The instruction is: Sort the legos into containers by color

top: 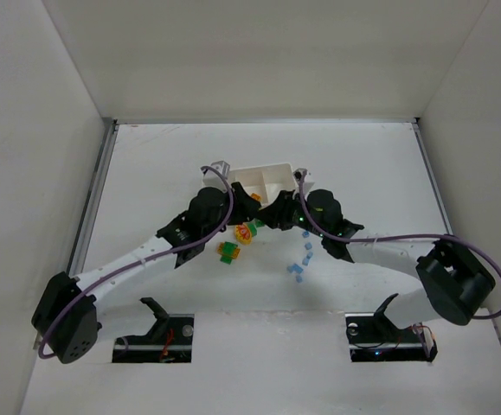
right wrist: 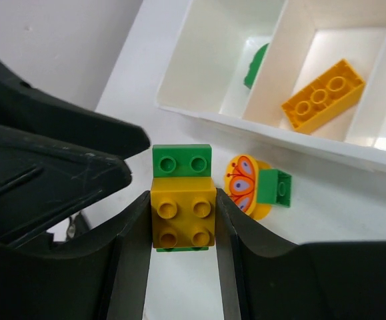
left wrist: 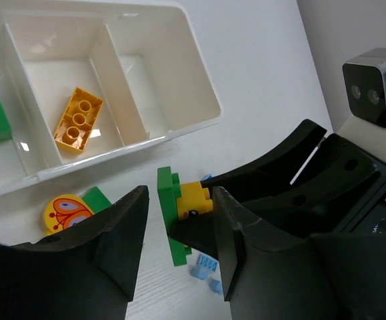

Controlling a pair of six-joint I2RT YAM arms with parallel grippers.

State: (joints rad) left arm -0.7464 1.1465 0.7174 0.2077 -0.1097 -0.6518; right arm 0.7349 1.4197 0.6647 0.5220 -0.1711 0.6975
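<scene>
Just in front of the white tray, on its near side, my right claw is clamped on the yellow brick, one finger flat against each side wall. The green brick snapped under it juts toward the tray. My left claw straddles the same pair with its jaws apart. I cannot tell whether they press on it.

I judge the pair light, stiff and glossy. It will not crush, but it could twist out of a shallow pinch, and the stud joint will resist parting. The best hold looks to be on flat opposite walls, one claw per colour, clear of the seam.

My right wrist camera looks down on the studs and shows that grip squarely, with a butterfly disc lying beside the tray's front wall. My left wrist camera sees the pair edge-on, the green as a thin slab, and adds pale blue bricks farther from the tray. Both show an orange brick in the tray's middle compartment. From overhead the pair is hidden under my two wrists.
</scene>
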